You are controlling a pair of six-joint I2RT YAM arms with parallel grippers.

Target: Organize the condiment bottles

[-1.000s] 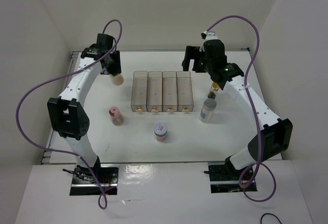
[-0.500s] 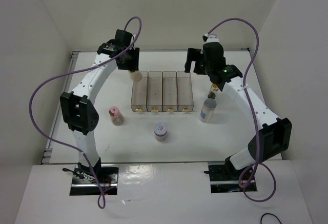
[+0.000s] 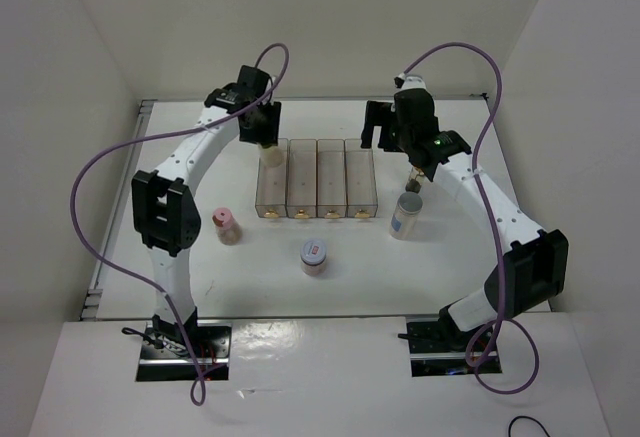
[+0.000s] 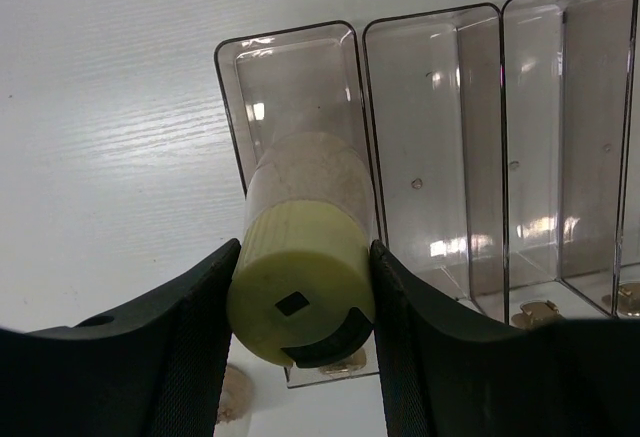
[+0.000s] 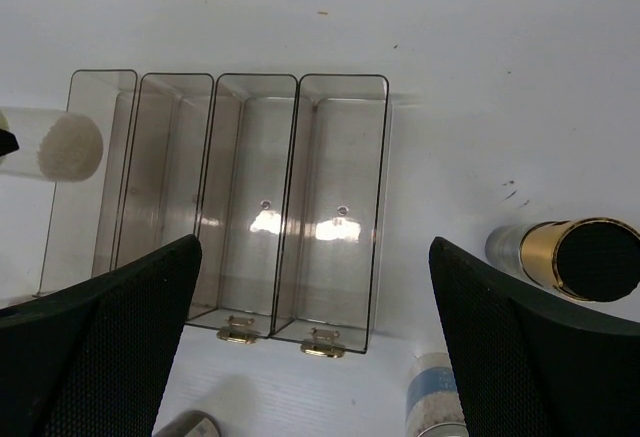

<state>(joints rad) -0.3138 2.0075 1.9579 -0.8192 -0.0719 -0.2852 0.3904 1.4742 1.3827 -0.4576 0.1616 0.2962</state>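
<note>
The left gripper (image 4: 305, 257) is clamped on the yellow-lidded jar (image 4: 300, 292), one finger pressed to each side of the lid and the jar's body pointing out past the fingertips. A second ago this hand hung with its load over bare table further left. It has since swung in, so the jar now sits over the far end of the leftmost compartment of the clear rack (image 4: 430, 107) — the carry looks done, with lowering and release left for this bottle. The three compartments to the hand's right hold no bottle. Back toward the arm's base, well apart, stand the pink-lidded jar (image 3: 226, 225) and the jar with the white-red lid (image 3: 314, 255). The right gripper (image 3: 378, 127) has hardly shifted and is spread wide around nothing. The grey-white capped cylinder (image 3: 405, 215) and slim amber bottle (image 5: 588, 257) stand off its right finger — still unsorted.
</note>
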